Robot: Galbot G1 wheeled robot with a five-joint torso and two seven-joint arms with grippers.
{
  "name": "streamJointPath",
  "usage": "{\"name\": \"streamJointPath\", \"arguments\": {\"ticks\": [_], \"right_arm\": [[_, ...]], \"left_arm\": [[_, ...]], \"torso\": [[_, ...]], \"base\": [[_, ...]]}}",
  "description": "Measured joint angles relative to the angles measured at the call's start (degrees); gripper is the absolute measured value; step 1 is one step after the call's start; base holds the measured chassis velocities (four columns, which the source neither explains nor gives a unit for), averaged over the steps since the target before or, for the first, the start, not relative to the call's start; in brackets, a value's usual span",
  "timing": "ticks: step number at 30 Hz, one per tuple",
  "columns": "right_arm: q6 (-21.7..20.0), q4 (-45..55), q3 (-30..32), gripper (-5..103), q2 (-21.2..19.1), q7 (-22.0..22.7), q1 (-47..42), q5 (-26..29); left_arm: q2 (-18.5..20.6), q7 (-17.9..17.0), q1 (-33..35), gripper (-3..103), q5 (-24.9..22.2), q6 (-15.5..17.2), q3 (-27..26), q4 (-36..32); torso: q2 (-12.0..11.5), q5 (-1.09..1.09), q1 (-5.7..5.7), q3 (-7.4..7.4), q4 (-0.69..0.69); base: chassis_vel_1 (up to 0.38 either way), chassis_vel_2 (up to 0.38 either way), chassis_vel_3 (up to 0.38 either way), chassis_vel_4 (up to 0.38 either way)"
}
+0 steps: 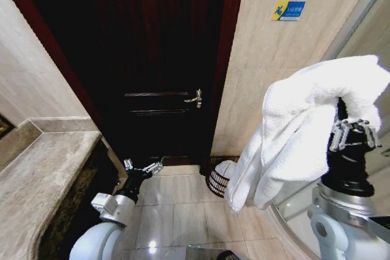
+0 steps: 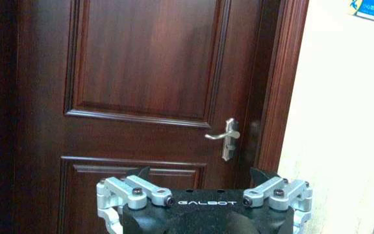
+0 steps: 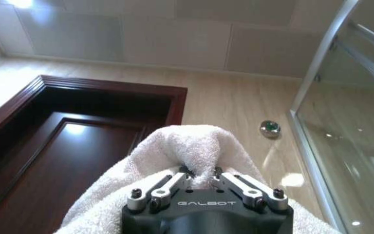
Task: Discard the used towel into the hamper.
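While the right gripper (image 1: 353, 131) is clenched on the towel (image 1: 304, 132) and holds it high, the carry step is in hand; nothing dropped yet.
Hamper (image 1: 218, 178) sits on the floor by the wall beside the door (image 1: 152, 59), well below the towel, with something white already in it. Next move likely calls for lowering over its rim. Left gripper (image 1: 143, 167) hangs low, released, near the counter (image 1: 36, 181).

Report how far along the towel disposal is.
Done: the right gripper is shut on the white towel, lifted high beside the shower glass. In hand: carrying it. Left: the hamper on the floor by the door frame hasn't received this towel, though something white sits inside. The left gripper hangs low, open.
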Motion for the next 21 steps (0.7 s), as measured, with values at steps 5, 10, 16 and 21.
{"name": "streamJointPath", "arguments": {"ticks": [5,10,16,21], "right_arm": [[-0.89,0.0,0.19,12,-0.04,1.12,-0.03,-0.25],[-2.06,0.0,0.61,12,-0.05,2.52,-0.2,-0.8],[-1.66,-0.04,0.21,12,0.12,2.66,-0.36,-1.58],[-1.32,-0.59,0.66,12,-0.36,2.94,0.05,-1.58]], "left_arm": [[0.0,0.0,0.0,100,0.0,0.0,0.0,0.0],[0.0,0.0,0.0,100,0.0,0.0,0.0,0.0],[0.0,0.0,-0.01,100,0.0,0.0,0.0,0.0],[-0.01,0.0,-0.01,100,-0.01,0.0,0.0,0.0]], "torso": [[0.0,-0.01,0.0,0.0,0.0],[-0.02,0.0,0.0,0.0,0.01],[-0.07,0.01,0.12,0.04,0.0],[-0.06,0.01,0.05,0.02,0.03]], "base": [[-0.054,0.062,0.077,-0.068],[-0.162,0.16,0.173,-0.16],[-0.188,0.196,0.182,-0.204],[-0.086,0.101,0.023,-0.037]]}}
